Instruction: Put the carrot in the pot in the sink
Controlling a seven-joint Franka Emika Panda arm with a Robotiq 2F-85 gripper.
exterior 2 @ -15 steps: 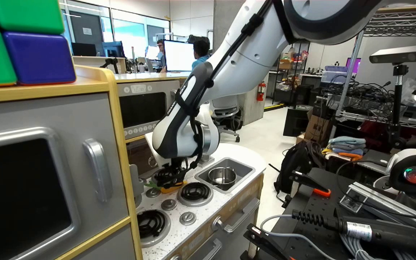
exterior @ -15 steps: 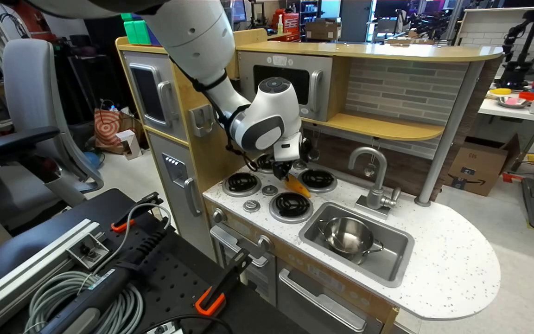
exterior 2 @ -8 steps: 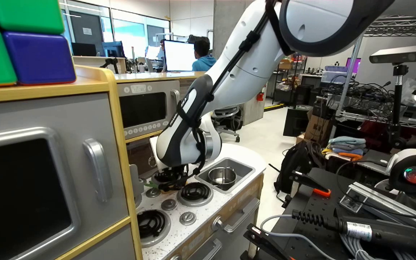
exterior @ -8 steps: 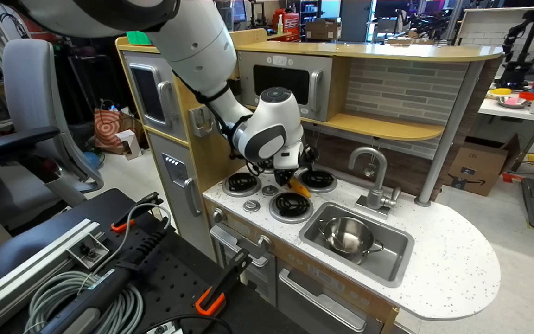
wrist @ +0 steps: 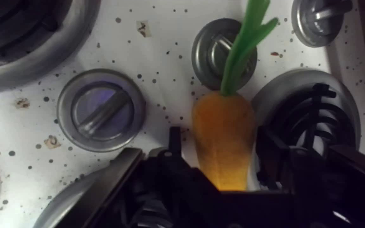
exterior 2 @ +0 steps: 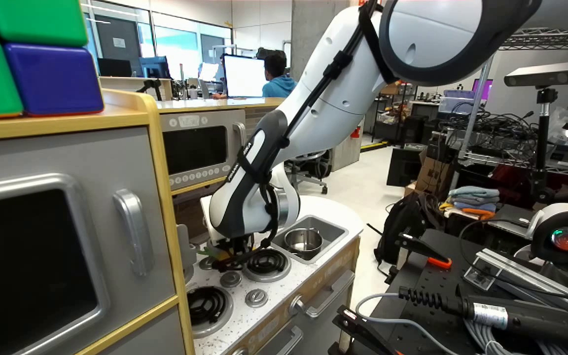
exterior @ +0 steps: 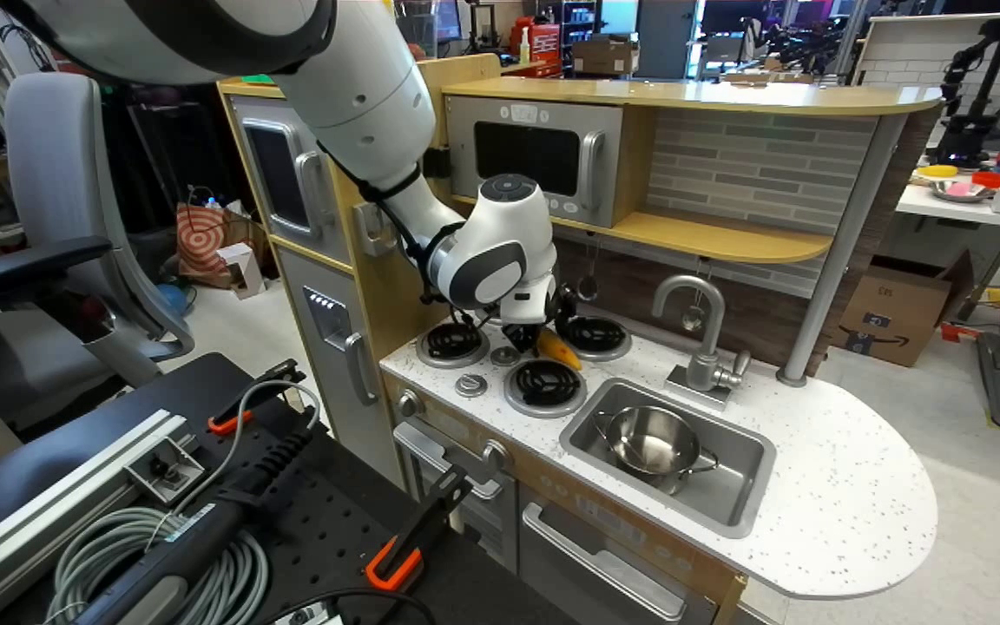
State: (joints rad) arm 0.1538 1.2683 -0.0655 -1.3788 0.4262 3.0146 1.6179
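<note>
Carrot (wrist: 225, 126) lies just right of centre in the wrist view, on the speckled worktop (wrist: 169, 66), its green top (wrist: 239, 53) crossing in front of a knob (wrist: 212, 60) and its narrow end hidden by the gripper (wrist: 219, 136). It looks like a toy: probably light, fairly stiff and hard to harm, though the smooth, tapering sides may let it slide out if pinched near the thin end. The thick orange body, a little below the shoulder, seems the place to take hold; the green top looks bendy and would likely let the rest swing.

The gripper, low in that frame, stands spread wider than the carrot and grips nothing. A strip of worktop shows between the carrot and the finger (wrist: 175, 141) on the frame's left; the finger (wrist: 269, 142) on the frame's right looks close to the orange side, and whether it touches I cannot tell. The pot (exterior: 654, 441) sits in the sink (exterior: 730, 499), right of centre in an exterior view.
</note>
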